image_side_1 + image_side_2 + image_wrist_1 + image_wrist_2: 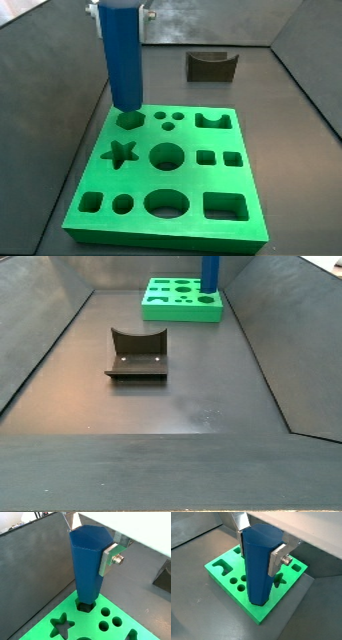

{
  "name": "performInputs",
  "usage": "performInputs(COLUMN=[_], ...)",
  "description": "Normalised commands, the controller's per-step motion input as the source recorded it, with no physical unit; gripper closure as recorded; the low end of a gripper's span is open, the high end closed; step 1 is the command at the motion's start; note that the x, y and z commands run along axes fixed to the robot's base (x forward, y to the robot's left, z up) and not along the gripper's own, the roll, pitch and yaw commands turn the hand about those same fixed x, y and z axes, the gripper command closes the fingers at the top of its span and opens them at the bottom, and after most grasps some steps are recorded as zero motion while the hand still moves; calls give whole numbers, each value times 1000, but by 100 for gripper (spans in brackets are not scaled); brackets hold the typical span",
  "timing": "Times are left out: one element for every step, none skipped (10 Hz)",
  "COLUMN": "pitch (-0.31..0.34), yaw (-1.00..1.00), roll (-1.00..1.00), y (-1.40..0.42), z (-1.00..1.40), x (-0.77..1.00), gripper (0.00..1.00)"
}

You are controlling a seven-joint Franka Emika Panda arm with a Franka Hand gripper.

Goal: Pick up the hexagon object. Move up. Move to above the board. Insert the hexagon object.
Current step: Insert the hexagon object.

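The blue hexagon object (122,55) stands upright in my gripper (120,8), which is shut on its upper end. In both wrist views the silver fingers (109,558) (278,559) clamp its flat sides, with the gripper (92,542) (258,542) centred on it. The rod's lower end sits right over the hexagon hole (130,120) (85,607) at a far corner of the green board (201,178) (83,619) (254,612). I cannot tell whether the tip has entered the hole. In a side view the board (181,311) lies far back with the rod (210,274) above it.
A short dark grey block with a curved notch (210,65) (138,356) stands on the dark floor away from the board. Grey sloping walls (47,346) enclose the floor. The board's other holes include a star (120,153), circles and squares.
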Motion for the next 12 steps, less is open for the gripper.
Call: performInputs(pitch=[-47, -41, -37, -44, -27, -37, -34, -44, -49, -76, -123, -121], yaw=[100, 51, 29, 14, 23, 20, 26, 11, 0, 0, 0, 0], roll=[-61, -50, -40, -53, -30, -9, -11, -21, -36, -54, -30, -19], y=[-43, -37, -63, -74, -77, -69, -57, -46, -34, 0, 0, 0], z=[-289, -289, -277, -311, -323, -340, -329, -334, -309, -283, -317, -369], x=[46, 0, 0, 0, 9, 0, 3, 31, 197, 363, 234, 171], gripper=[100, 100, 100, 100, 100, 100, 100, 100, 100, 100, 100, 100])
